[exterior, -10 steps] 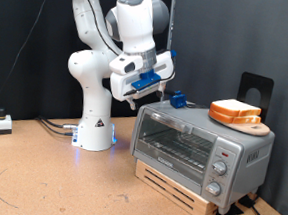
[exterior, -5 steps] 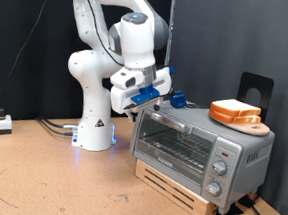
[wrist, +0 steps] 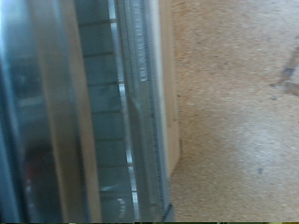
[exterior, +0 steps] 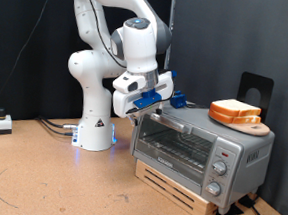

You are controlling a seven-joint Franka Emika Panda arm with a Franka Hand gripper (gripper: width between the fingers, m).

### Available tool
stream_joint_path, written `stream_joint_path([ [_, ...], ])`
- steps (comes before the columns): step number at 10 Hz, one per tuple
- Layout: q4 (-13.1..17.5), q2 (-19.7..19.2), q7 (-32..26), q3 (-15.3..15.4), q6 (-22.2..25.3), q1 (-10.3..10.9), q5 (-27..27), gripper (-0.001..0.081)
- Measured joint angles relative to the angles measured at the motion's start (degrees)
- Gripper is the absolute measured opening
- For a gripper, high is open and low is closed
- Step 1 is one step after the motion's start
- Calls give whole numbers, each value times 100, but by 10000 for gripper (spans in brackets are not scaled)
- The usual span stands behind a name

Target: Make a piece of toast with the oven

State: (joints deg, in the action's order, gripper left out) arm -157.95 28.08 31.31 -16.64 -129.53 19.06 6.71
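Gripper (exterior: 144, 106) hangs just off the oven's (exterior: 199, 149) upper left corner in the exterior view, above the top edge of the glass door (exterior: 176, 142), close to the bar handle. Fingertips partly hidden behind the hand's blue/white body, but jaws are wide open; nothing seen between them.

Door is up and closed, wire rack visible thru the glass, knobs (exterior: 218, 176) in a column at the front right. Oven sits on a low wooden stand (exterior: 176, 188), near the table's right side.

Toast (exterior: 236, 111): two alike slices stacked on a round wooden board (exterior: 255, 126) on the oven roof, right end, well apart from the gripper. Small blue object between hand and board.

Wrist view: oven front fills one side, metal edge & glass w/ rack bars (wrist: 103, 103); brown table surface (wrist: 234, 112) fills the other. No fingers in shot.

Open table (exterior: 48, 175) to the left and near side of the oven; arm base (exterior: 94, 134) stands far left, small white box (exterior: 0, 123) at the left edge
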Motion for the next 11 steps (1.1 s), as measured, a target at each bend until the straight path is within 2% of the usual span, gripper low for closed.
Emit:
stream_joint_path([
  [3,122,-253,98,-70,-170,-397,-310,809],
  [5,283,-631,175,-122,-348,-580,-332,809],
  [8,554,-1365,187,-170,-765,-717,-337,809],
  [11,838,-1979,65,-278,-1134,-736,-281,809],
])
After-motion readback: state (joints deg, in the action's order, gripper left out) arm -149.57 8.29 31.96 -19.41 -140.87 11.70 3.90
